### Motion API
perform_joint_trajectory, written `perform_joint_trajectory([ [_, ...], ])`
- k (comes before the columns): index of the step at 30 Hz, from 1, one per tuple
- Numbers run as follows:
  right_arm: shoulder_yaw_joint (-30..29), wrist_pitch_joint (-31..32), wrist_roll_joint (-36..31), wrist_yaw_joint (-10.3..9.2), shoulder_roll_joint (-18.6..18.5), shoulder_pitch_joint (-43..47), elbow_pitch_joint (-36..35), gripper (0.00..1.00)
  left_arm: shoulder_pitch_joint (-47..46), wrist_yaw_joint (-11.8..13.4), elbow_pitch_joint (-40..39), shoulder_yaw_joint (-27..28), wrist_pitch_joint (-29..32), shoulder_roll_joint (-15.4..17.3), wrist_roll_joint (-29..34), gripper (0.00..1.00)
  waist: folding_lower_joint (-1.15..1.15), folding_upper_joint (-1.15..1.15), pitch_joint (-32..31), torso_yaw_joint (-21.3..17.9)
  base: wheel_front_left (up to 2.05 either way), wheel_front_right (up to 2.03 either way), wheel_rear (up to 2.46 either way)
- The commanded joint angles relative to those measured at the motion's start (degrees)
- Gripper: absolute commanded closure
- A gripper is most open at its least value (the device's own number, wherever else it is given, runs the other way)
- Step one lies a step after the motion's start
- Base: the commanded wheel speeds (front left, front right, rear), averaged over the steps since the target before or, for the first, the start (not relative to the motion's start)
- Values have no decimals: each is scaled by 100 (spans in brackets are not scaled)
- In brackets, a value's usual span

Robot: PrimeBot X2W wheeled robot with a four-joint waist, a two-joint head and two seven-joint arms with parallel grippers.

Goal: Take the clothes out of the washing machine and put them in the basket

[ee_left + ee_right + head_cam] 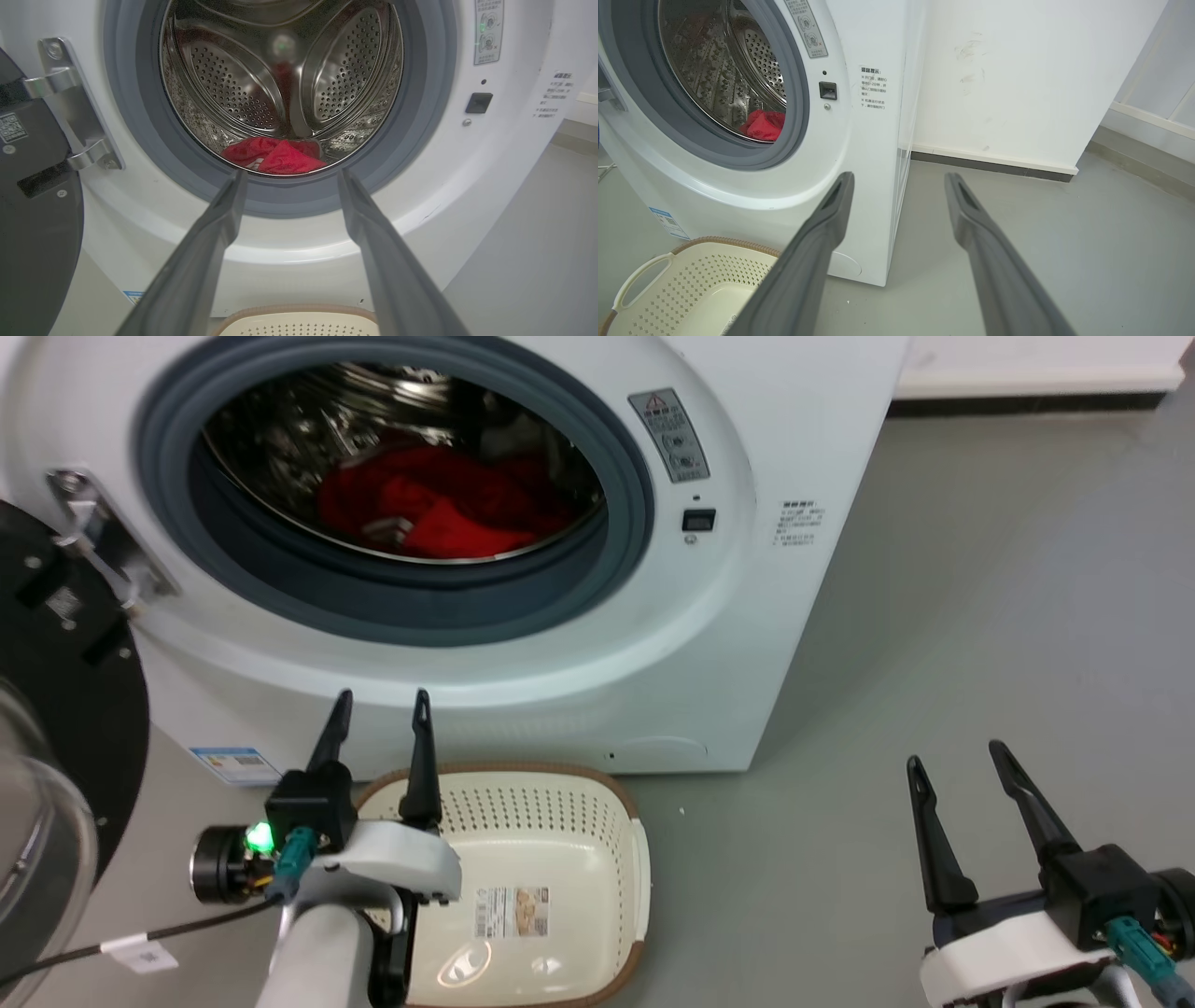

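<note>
The white washing machine (pixel 747 616) stands with its door (pixel 56 709) swung open to the left. Red clothes (pixel 439 509) lie in a heap at the bottom of the steel drum, also visible as clothes (pixel 275 156) and clothes (pixel 763 126). The cream basket (pixel 560 831) sits on the floor just in front of the machine, with nothing in it but a paper label. My left gripper (pixel 383 705) hovers open above the basket's far-left rim, fingers pointing at the porthole. My right gripper (pixel 957 761) is open over bare floor to the right.
Grey floor (pixel 980 616) stretches to the right of the machine. A white wall with a dark skirting (pixel 994 161) runs behind. The open door's glass bowl (pixel 37 821) bulges out at the far left, close to my left arm.
</note>
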Motion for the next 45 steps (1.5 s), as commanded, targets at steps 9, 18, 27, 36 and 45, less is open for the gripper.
perform_joint_trajectory([
  [9, 163, -197, 92, -4, 8, -632, 9, 0, -1195, 7, 659, 247, -14, 228, -85, 0, 0, 0, 1250, -444, 0, 0, 0],
  [18, 406, -438, 289, -4, 8, -1113, 271, 0, -2698, -74, 1582, 408, 99, 725, -85, 0, 0, 0, 1950, -867, 0, 0, 0],
  [27, 553, -656, 538, -4, 11, -1438, 547, 0, -4219, -178, 2201, 478, 870, 1383, -61, 0, 0, 0, 2485, -1291, 0, 0, 0],
  [36, 747, -779, 782, -4, 10, -1754, 769, 0, -5633, -312, 2636, 359, 2085, 1838, 5, 0, 0, 0, 2976, -1566, 0, 0, 0],
  [45, 956, -798, 996, -4, 9, -2067, 841, 0, -6594, -517, 2981, 93, 3566, 2354, 219, 0, 0, 0, 3481, -1854, 0, 0, 0],
])
